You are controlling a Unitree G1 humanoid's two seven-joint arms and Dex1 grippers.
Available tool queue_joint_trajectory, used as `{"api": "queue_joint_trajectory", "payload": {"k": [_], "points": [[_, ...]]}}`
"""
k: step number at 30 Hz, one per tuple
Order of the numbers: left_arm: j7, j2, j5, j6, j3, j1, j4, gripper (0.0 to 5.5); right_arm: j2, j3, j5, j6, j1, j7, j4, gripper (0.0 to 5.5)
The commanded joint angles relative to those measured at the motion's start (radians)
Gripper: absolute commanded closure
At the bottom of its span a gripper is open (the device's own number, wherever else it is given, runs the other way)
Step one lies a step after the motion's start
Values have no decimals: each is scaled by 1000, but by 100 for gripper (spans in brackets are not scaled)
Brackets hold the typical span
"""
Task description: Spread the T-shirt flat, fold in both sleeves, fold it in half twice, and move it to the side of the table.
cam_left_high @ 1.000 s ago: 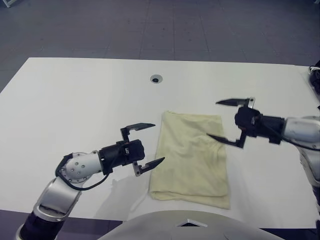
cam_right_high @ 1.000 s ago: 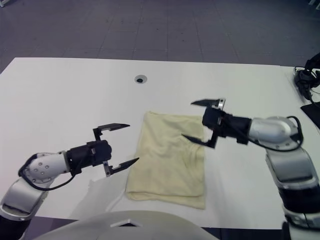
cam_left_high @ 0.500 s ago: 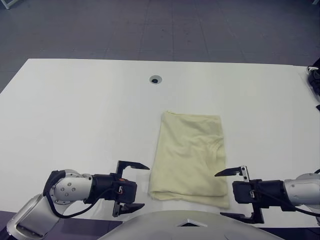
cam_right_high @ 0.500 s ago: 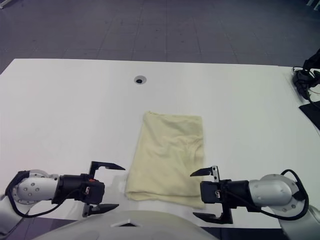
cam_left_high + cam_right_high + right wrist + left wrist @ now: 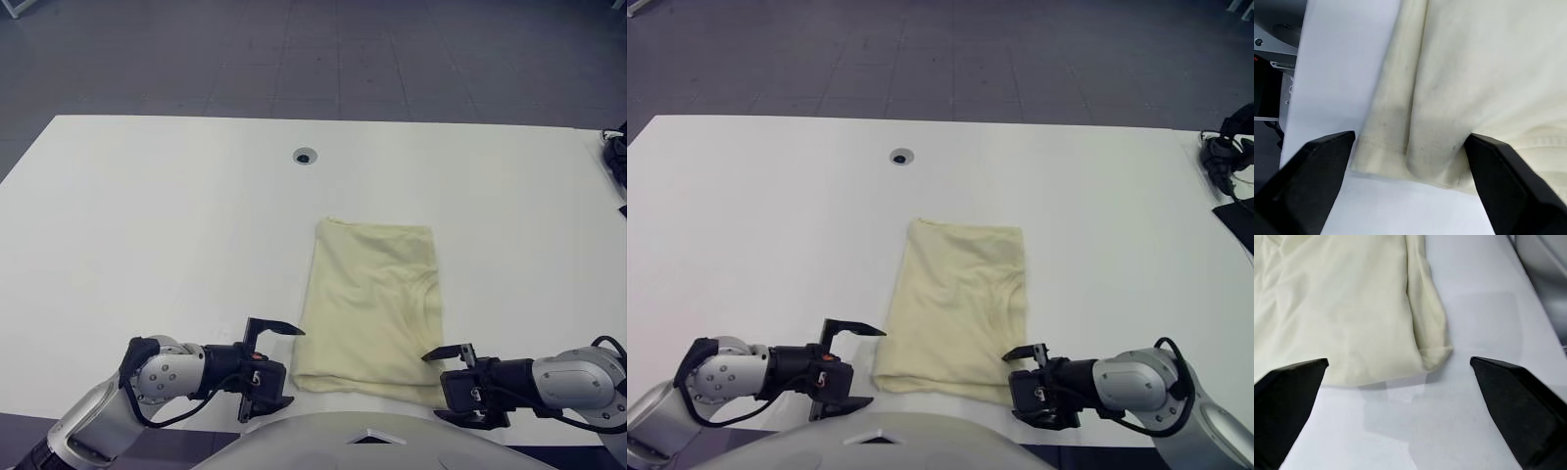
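the yellow t-shirt lies folded in a long strip on the bench, in the lower middle of the frame. the left gripper is wide open and empty, just beside the shirt's lower left corner. the right gripper is open too, at the lower right corner, pinching nothing. the cloth looks soft, light and floppy, so i would pinch both lower corners through all layers.
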Motion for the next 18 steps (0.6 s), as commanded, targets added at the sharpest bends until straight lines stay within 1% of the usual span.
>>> {"api": "queue_joint_trajectory", "payload": {"k": [1,8,14,18], "points": [[10,-6,26,0,-13,-6,7,10,-14,15,-52,10,-3,-16,22,226],[15,-38,-27,-19,-23,-5,-14,10,-6,10,-44,-3,-8,-18,27,348],[25,-43,10,-39,-46,-22,20,10,2,14,-38,-5,-16,-23,29,450],[22,-46,20,-50,-64,-31,31,10,3,16,-33,-4,-14,-30,29,509]]}}
